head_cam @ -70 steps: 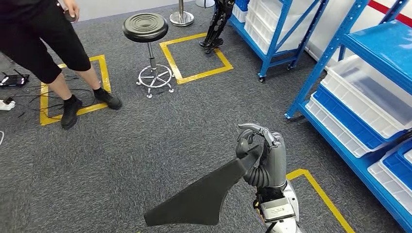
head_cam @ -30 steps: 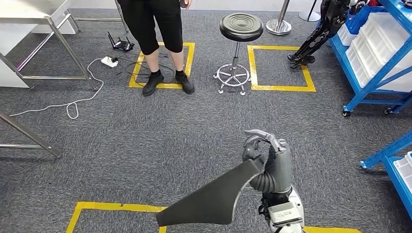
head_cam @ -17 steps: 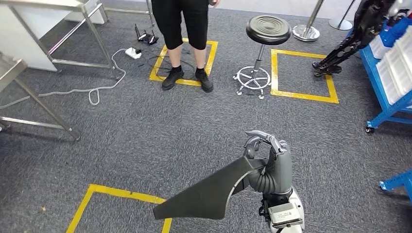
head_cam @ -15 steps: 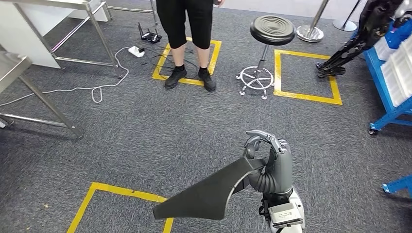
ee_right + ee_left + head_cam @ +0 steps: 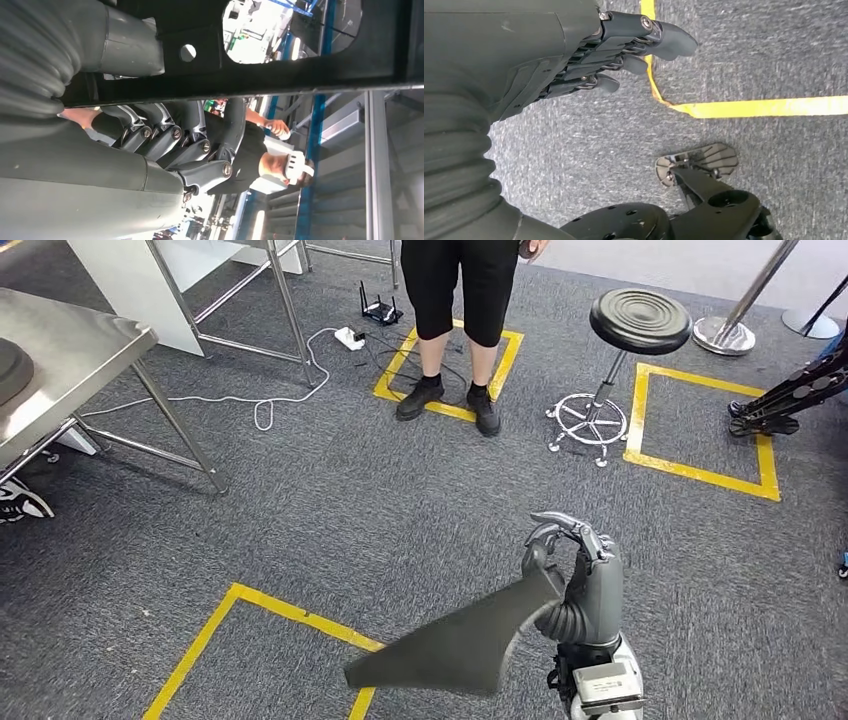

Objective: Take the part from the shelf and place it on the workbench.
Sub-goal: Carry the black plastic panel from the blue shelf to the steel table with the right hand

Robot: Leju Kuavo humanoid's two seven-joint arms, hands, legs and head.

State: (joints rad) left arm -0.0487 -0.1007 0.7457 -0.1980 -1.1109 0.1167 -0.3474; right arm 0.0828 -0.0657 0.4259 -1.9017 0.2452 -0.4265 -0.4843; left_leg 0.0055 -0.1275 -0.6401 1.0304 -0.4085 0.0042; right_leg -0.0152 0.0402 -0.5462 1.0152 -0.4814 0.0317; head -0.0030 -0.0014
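My right hand [image 5: 575, 570] grips one end of a flat, dark grey, fin-shaped part [image 5: 455, 645], which juts out to the left over the carpet. In the right wrist view the same black part [image 5: 280, 65] with a round hole crosses above the curled fingers [image 5: 195, 150]. The steel workbench [image 5: 70, 360] stands at the far left, with a dark round object [image 5: 12, 365] on its top. My left hand [image 5: 589, 55] hangs above the carpet with its fingers held together and nothing in them.
A person in black [image 5: 460, 300] stands inside a yellow floor square ahead. A black stool [image 5: 620, 350] stands to the right of them. A white cable and power strip [image 5: 345, 338] lie by the workbench legs. Yellow tape [image 5: 240, 615] marks a square at my feet.
The camera has turned left: the blue shelves slid out of view and the steel workbench came in at the left. The right hand keeps its hold on the part.
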